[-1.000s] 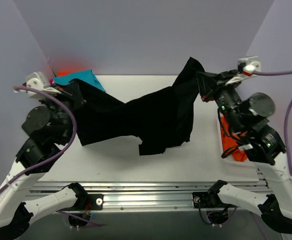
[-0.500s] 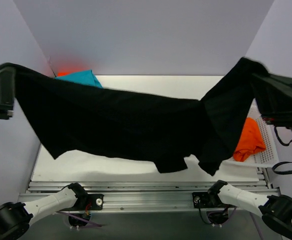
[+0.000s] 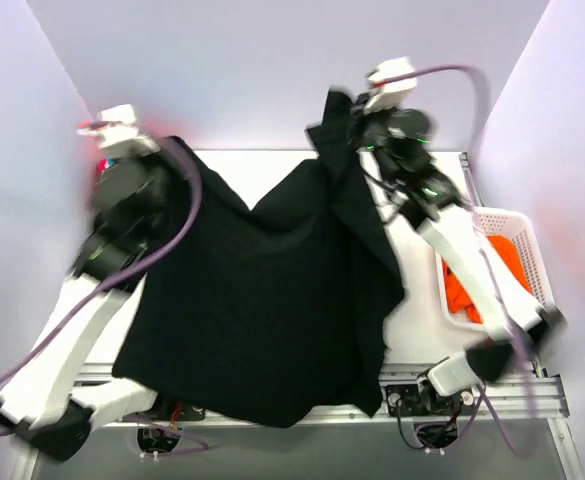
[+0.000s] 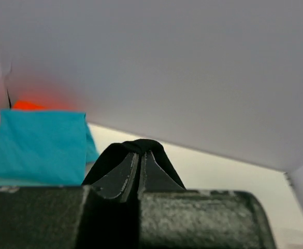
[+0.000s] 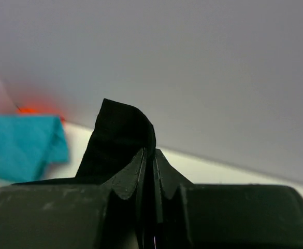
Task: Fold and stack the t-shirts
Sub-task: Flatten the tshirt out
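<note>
The black shirt point(image 3: 262, 300), held aloft a moment ago, is now laid across the table point(image 3: 420, 322). Its far corners are pinched by the left gripper point(image 4: 140, 154) and right gripper point(image 5: 150, 154). Spreading is judged nearly done.

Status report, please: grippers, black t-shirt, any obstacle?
Both shut on black t-shirt: left gripper, right gripper, far side. Shirt spread over table, hem past near edge. Folded teal t-shirt at far left corner; no obstacle seen.

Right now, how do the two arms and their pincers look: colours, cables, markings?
Both arms: white shells, black joints; left arm, right arm. A purple cable runs along each. The left pincer and right pincer have dark, scuffed, wedge-shaped fingers.
</note>
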`<state>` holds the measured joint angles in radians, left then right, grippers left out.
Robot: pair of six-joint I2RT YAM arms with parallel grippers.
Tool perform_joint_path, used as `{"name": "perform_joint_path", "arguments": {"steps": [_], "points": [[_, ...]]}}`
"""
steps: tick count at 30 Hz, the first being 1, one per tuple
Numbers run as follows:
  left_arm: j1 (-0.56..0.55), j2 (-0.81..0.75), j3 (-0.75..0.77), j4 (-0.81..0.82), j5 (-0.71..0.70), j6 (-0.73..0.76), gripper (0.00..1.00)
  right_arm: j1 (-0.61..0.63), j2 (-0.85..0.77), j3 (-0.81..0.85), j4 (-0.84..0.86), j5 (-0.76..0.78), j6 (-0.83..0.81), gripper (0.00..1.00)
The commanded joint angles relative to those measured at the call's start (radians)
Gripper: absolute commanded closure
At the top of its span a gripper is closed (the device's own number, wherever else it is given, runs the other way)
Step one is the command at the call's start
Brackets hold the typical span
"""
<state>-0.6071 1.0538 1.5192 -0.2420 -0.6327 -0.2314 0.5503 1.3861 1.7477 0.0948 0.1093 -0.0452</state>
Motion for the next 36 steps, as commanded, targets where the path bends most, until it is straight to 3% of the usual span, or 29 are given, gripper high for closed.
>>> {"name": "perform_joint_path", "arguments": {"steps": [1,3,5,6,7,9,10,12,13,14,16,27,31,36], "points": [[0.206,0.143,-0.150,0.108,0.158,-0.224,0.98,-0.152,0.138,-0.186,0.198,-0.061,0.091,1.00],[0.263,0.246,-0.239,0.188,0.175,-0.299,0.98,-0.194,0.286,-0.262,0.311,-0.118,0.152,1.00],[0.340,0.490,-0.214,0.225,0.226,-0.348,0.98,-0.240,0.425,-0.254,0.364,-0.178,0.185,1.00],[0.360,0.580,-0.121,0.225,0.244,-0.358,0.98,-0.253,0.591,-0.150,0.337,-0.174,0.211,0.81],[0.398,0.776,-0.050,0.192,0.266,-0.364,0.98,-0.262,0.682,-0.060,0.279,-0.148,0.228,0.58],[0.429,0.955,0.121,0.101,0.297,-0.404,0.98,-0.279,0.898,0.211,0.111,-0.045,0.263,0.24],[0.452,1.085,0.257,0.049,0.313,-0.405,0.98,-0.280,0.942,0.272,0.077,-0.004,0.269,0.20],[0.464,1.153,0.330,0.049,0.350,-0.407,0.86,-0.276,0.976,0.321,0.077,0.047,0.266,0.14],[0.467,1.164,0.343,0.067,0.346,-0.404,0.62,-0.270,0.967,0.316,0.086,0.065,0.260,0.08],[0.466,1.155,0.335,0.082,0.331,-0.390,0.41,-0.263,0.953,0.300,0.106,0.091,0.252,0.07],[0.466,1.109,0.297,0.116,0.309,-0.381,0.13,-0.250,0.880,0.235,0.128,0.124,0.239,0.07],[0.452,0.781,0.044,0.118,0.215,-0.378,0.11,-0.110,0.432,-0.215,0.118,0.359,0.284,0.05],[0.437,0.706,-0.059,0.131,0.223,-0.384,0.11,-0.093,0.364,-0.352,0.125,0.343,0.337,0.05],[0.406,0.652,-0.215,0.225,0.289,-0.422,0.14,-0.093,0.402,-0.392,0.105,0.349,0.344,0.07]]}}
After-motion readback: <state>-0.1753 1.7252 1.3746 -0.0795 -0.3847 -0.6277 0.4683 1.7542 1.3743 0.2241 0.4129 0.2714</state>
